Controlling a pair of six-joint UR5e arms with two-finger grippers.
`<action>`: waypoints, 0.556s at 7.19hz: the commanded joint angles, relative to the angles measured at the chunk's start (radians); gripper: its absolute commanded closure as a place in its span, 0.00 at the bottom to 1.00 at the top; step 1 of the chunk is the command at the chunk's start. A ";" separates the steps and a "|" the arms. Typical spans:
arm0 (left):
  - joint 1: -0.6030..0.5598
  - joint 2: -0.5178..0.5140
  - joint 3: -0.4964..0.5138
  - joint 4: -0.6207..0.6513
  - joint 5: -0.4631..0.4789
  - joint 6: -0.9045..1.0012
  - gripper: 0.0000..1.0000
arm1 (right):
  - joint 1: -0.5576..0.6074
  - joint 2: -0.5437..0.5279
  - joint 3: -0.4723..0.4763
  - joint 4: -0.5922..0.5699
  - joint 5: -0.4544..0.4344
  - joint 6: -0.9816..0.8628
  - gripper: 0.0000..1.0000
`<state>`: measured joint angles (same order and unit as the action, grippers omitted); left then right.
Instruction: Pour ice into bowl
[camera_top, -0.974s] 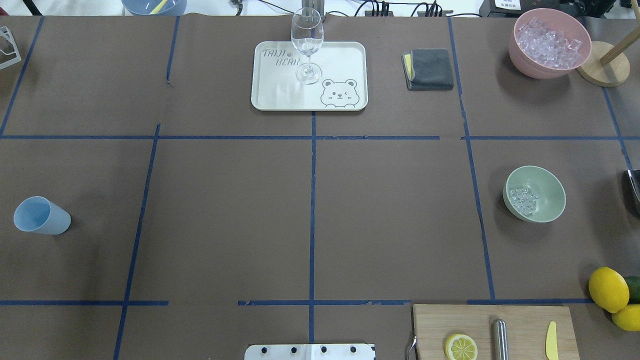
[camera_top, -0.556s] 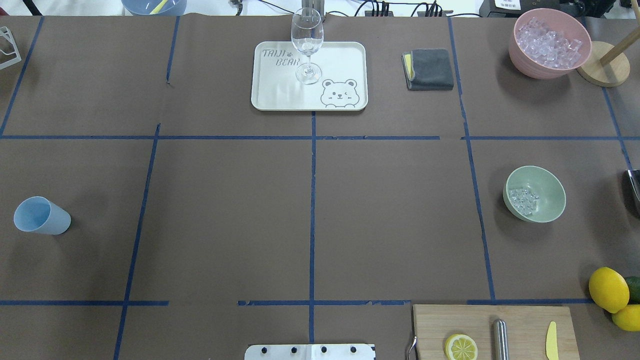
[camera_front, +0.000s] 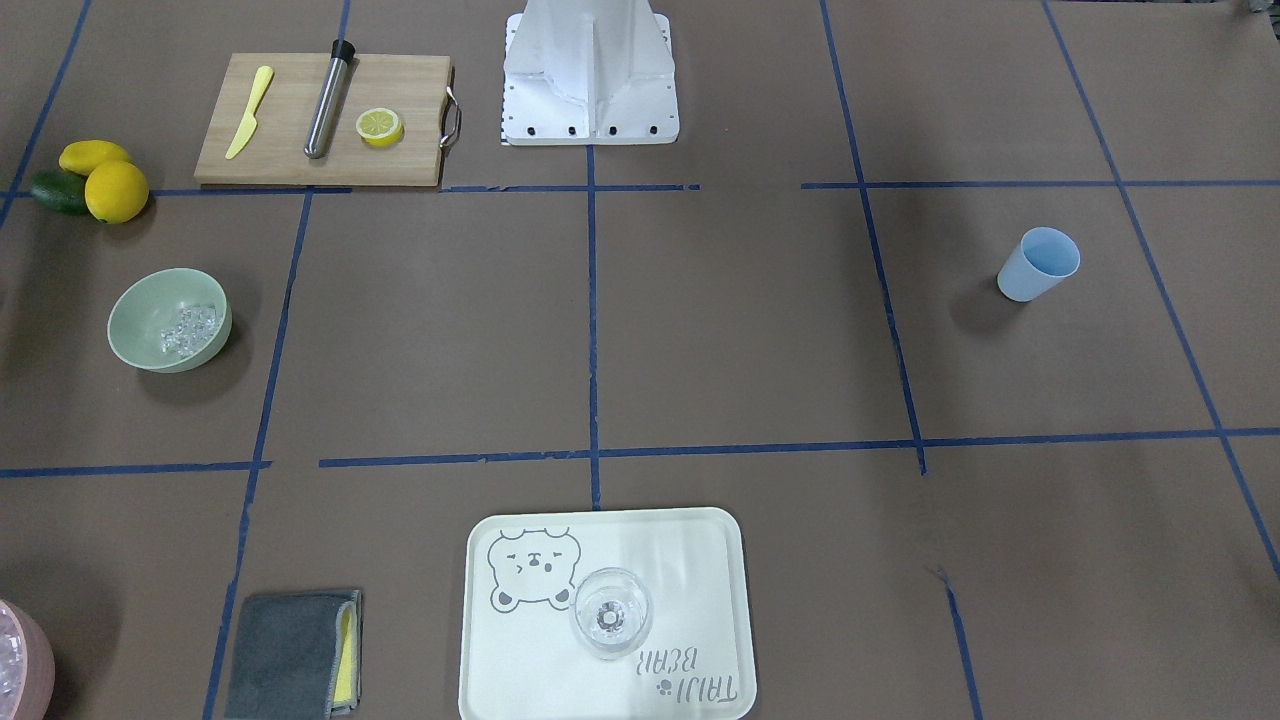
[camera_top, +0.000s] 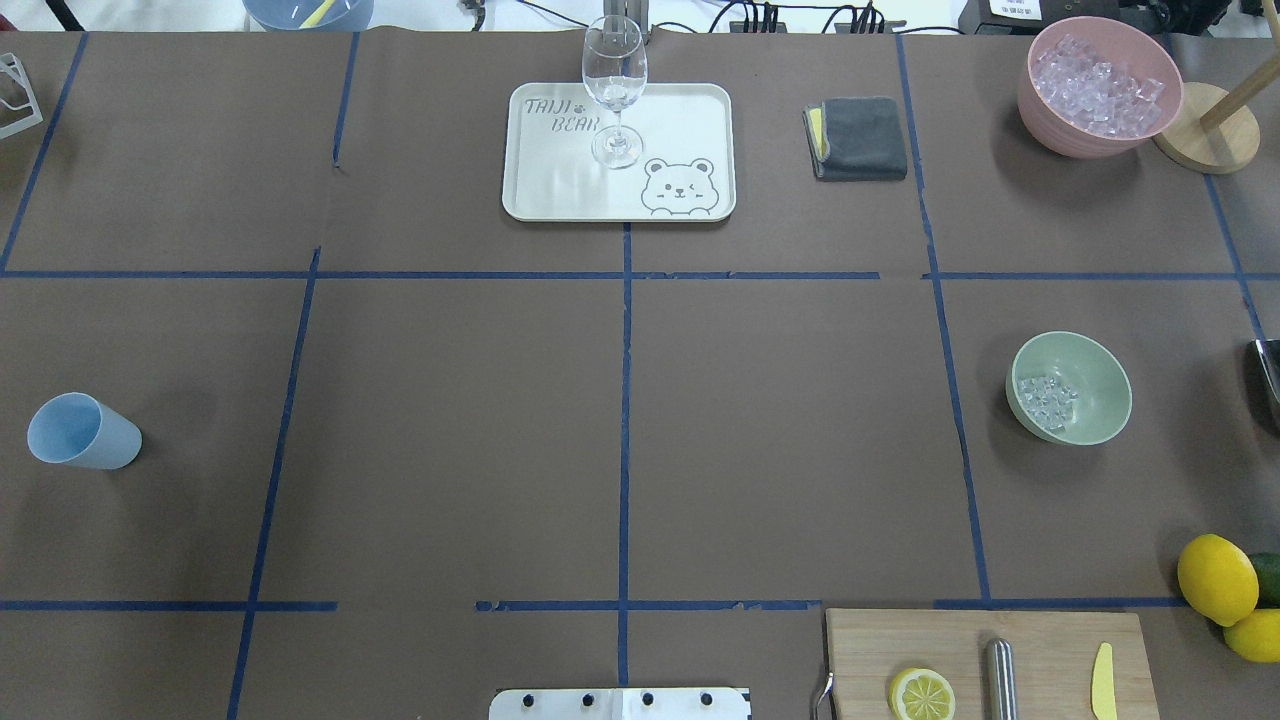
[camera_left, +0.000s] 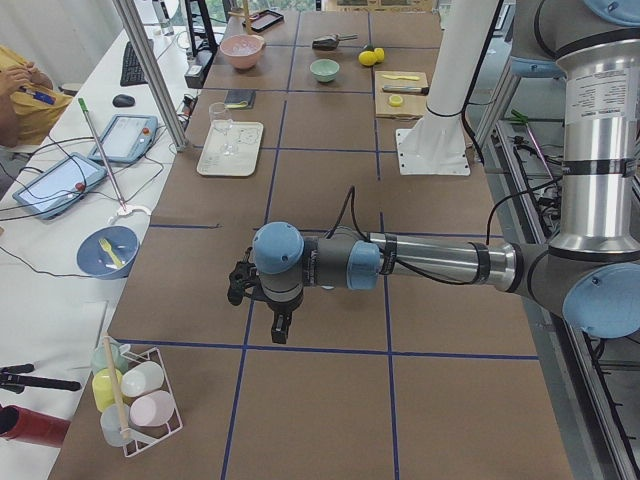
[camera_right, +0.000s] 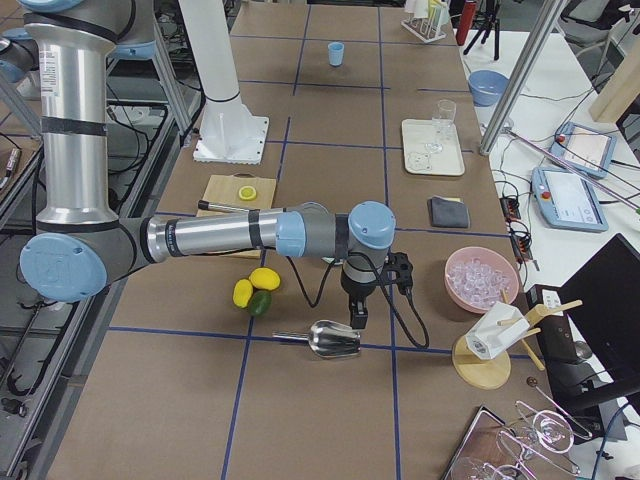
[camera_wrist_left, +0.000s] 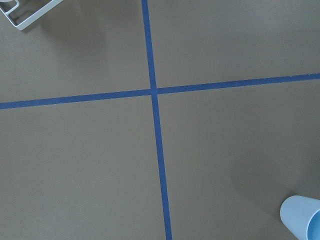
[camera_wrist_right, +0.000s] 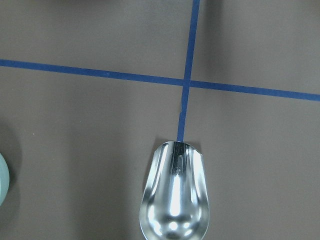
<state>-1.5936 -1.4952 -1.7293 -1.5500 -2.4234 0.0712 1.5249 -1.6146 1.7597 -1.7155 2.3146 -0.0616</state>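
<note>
Ice (camera_top: 1046, 402) sits in the green bowl (camera_top: 1098, 380) near the desk's right edge, so the pouring seems done. The right pincer (camera_right: 356, 318) hangs above the empty scoop (camera_wrist_right: 175, 200). I cannot tell its width, nor that of the left pincer (camera_left: 281, 330). The next move is probably to pull clear.

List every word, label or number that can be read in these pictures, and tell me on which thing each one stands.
"TAIJI BEAR": printed on the cream tray, with a small paw mark, near the bear drawing.
White label on a dark box at the far table edge: it has print, but it is too small to read.
No other readable text.
</note>
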 joint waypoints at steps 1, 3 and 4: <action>-0.006 -0.020 0.004 -0.001 0.035 -0.001 0.00 | -0.003 -0.005 -0.006 -0.001 0.037 0.000 0.00; -0.003 -0.045 0.011 0.001 0.061 -0.001 0.00 | -0.003 -0.007 -0.003 -0.001 0.051 0.000 0.00; -0.003 -0.074 0.017 0.001 0.079 -0.001 0.00 | -0.003 -0.005 -0.005 -0.001 0.048 0.002 0.00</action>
<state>-1.5979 -1.5427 -1.7175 -1.5495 -2.3650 0.0709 1.5218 -1.6206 1.7565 -1.7165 2.3606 -0.0610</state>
